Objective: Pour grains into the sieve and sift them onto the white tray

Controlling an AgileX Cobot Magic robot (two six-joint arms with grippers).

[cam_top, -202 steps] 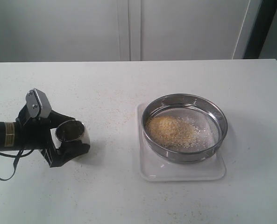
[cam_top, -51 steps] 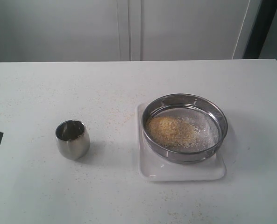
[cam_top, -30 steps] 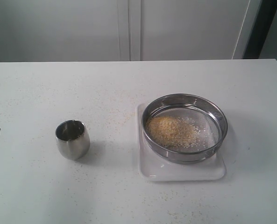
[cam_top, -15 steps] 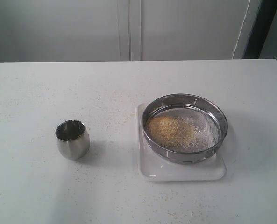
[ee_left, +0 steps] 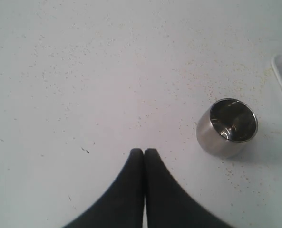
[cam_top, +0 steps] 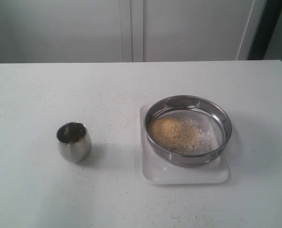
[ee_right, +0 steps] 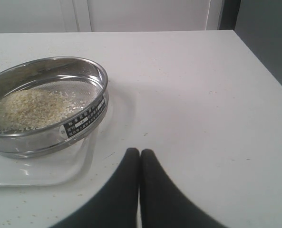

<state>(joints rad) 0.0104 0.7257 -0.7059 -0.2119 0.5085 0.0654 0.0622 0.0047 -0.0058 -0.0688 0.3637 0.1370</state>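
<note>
The steel sieve [cam_top: 225, 124] [ee_right: 79, 66] rests on the white tray [cam_top: 152, 173] [ee_right: 41, 173] right of the table's middle. A heap of golden and pale grains [cam_top: 173, 133] [ee_right: 29, 109] lies on the left part of its mesh. Neither arm shows in the exterior view. In the left wrist view my left gripper [ee_left: 143, 151] is shut and empty over bare table, well apart from the small steel cup [ee_left: 226, 127]. In the right wrist view my right gripper [ee_right: 140, 152] is shut and empty, apart from the tray's edge.
The small steel cup [cam_top: 73, 142] stands upright on the left part of the white table [cam_top: 131, 85], and its inside looks dark. Loose grains are scattered over the table around the cup and the tray. The table's right edge [ee_right: 259, 59] shows in the right wrist view.
The left arm let go of the cup and drew back off the left edge of the exterior view. Its last dark tip is gone now. Cup, sieve and tray have not moved.
</note>
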